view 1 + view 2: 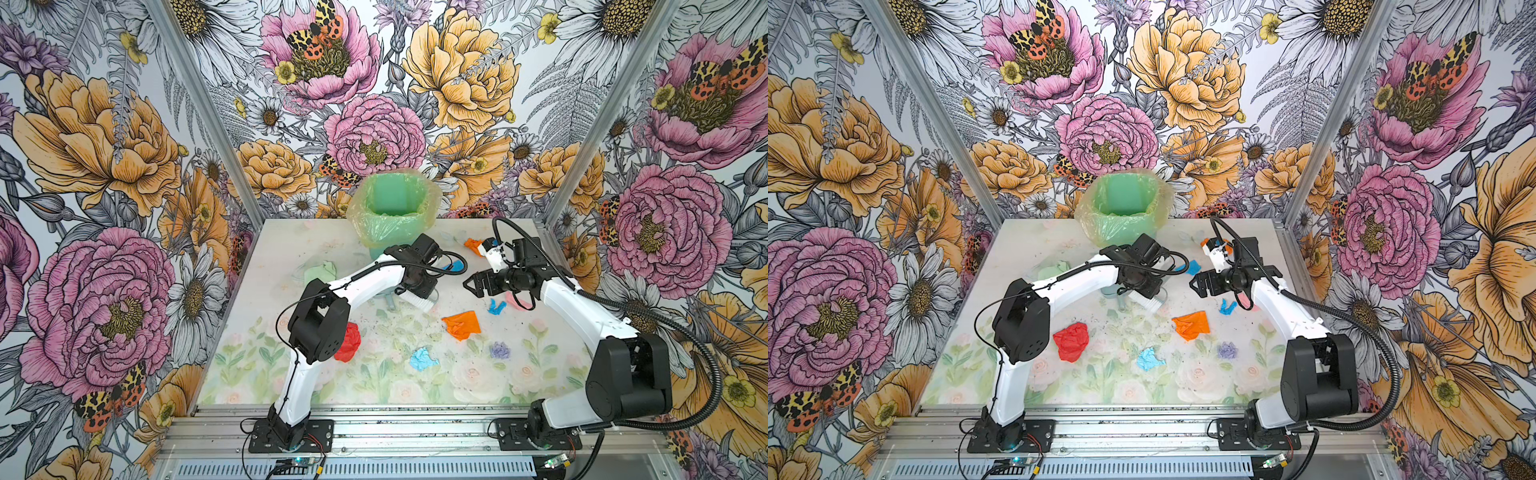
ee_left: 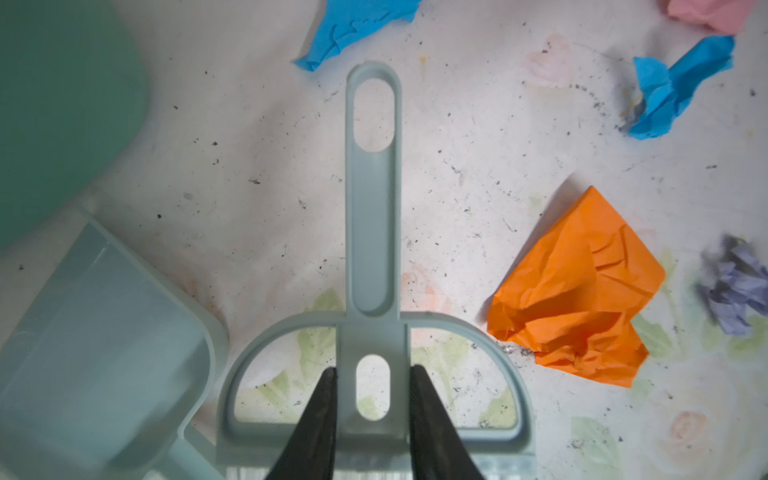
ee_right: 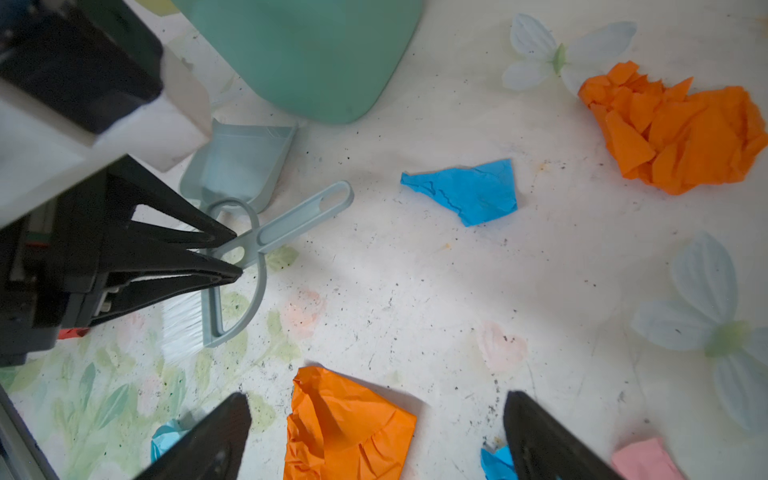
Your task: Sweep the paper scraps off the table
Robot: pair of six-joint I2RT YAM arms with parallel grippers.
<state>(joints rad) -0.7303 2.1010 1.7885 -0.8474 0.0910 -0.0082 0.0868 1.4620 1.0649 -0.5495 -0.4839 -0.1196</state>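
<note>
Paper scraps lie scattered on the table: a red wad by the left arm's elbow, an orange one in the middle, a light blue one nearer the front, and smaller blue and orange ones further back. My left gripper is shut on the neck of a grey-blue brush, its white bristles on the table. The dustpan lies beside the brush. My right gripper hangs open above the middle orange scrap, holding nothing.
A green bin lined with a plastic bag stands at the back centre, close behind the dustpan. A green scrap lies to its left and a pink scrap under the right arm. Dark crumbs speckle the table. Metal rails run along the front.
</note>
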